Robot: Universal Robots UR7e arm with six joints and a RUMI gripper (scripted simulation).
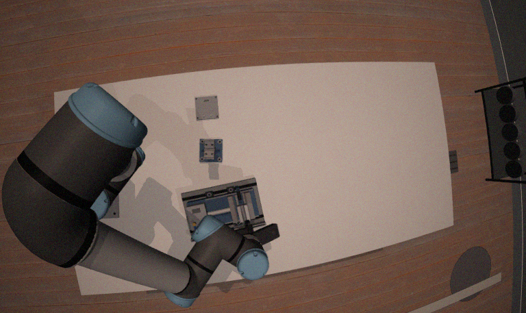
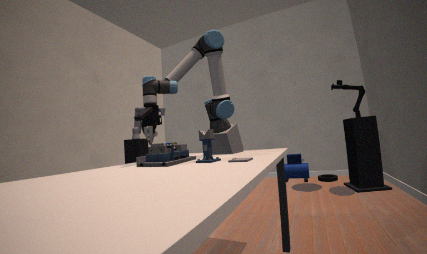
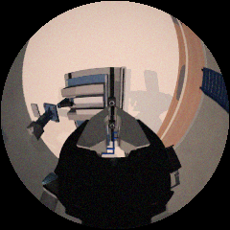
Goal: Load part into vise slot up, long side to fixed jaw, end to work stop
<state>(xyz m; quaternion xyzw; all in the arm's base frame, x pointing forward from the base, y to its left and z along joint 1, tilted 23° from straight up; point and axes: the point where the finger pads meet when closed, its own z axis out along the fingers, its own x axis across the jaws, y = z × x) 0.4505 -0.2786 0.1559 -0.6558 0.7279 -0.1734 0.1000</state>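
My gripper (image 2: 150,140) shut tight, nothing held, hanging just above vise (image 1: 222,205). Part's exact spot: can't tell, prob. in vise under my fingertips. Plate (image 1: 206,107) well off, V-block (image 1: 210,150) between.

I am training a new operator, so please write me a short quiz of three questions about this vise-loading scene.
1. True or false: the dark two-jaw gripper grips a block.
2. In the top view, what stands between the flat grey square infeed plate and the blue and grey steel vise? A) the small blue V-block B) a red cup C) a wooden box
3. Fill in: the shut gripper hangs over the ____.
Key: 1 false; 2 A; 3 vise.
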